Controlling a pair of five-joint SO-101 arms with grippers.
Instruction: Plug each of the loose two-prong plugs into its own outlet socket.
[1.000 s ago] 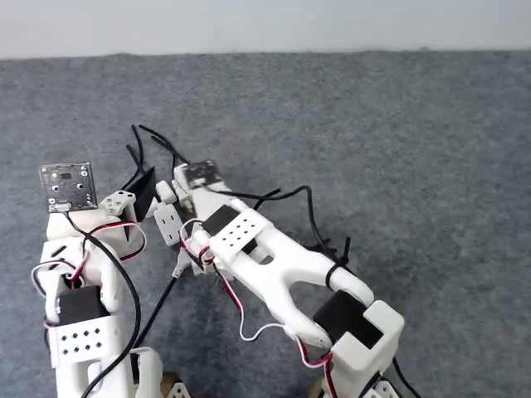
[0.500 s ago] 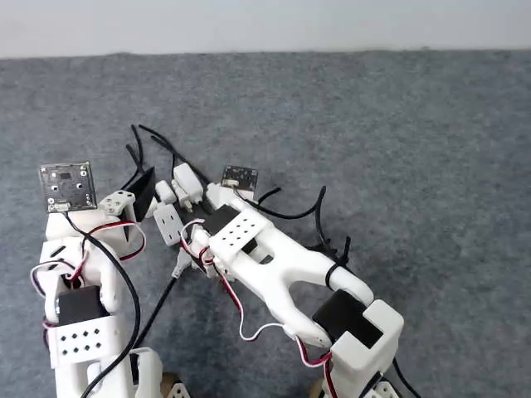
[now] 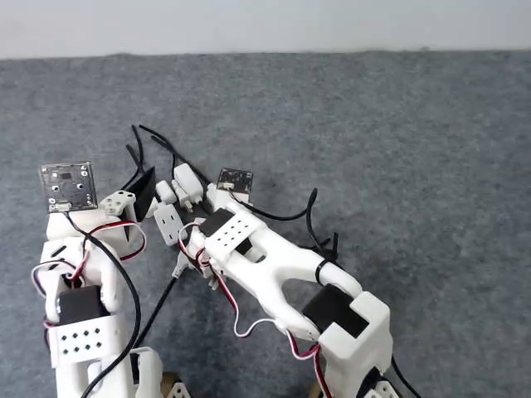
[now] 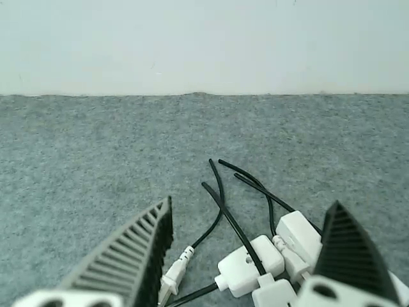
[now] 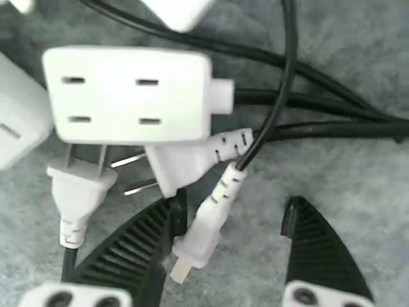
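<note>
Grey worktop (image 3: 415, 141): carpet-like surface, both arms stand on it, white wall (image 4: 204, 45) behind.
Outlet block (image 5: 128, 96): white, lies flat, four slots facing up, just beyond the right arm's fingertips.
Edge plug (image 5: 80, 185): white two-prong, prongs point at the block's side; touching or just short, cannot tell.
Angled plug (image 5: 182, 160): white, just beside the block, both prongs bare, lying skewed on the carpet.
Third plug (image 5: 201, 224): white, lies between the black fingers (image 5: 140, 246), close to one of them, not clamped, prong end bare.
Black cables (image 5: 287, 83): run off the plugs, cross each other beside the block.
Right end effector (image 5: 233, 204): jaws part open, gripping nothing, low over the plugs.
Left end effector (image 4: 251, 204): jaws spread wide, empty, hovers above the carpet.
White adapters (image 4: 249, 265): two boxy pieces side by side just ahead of the left arm, cables attached.
Small plug (image 4: 174, 276): on the carpet near one left finger.
</note>
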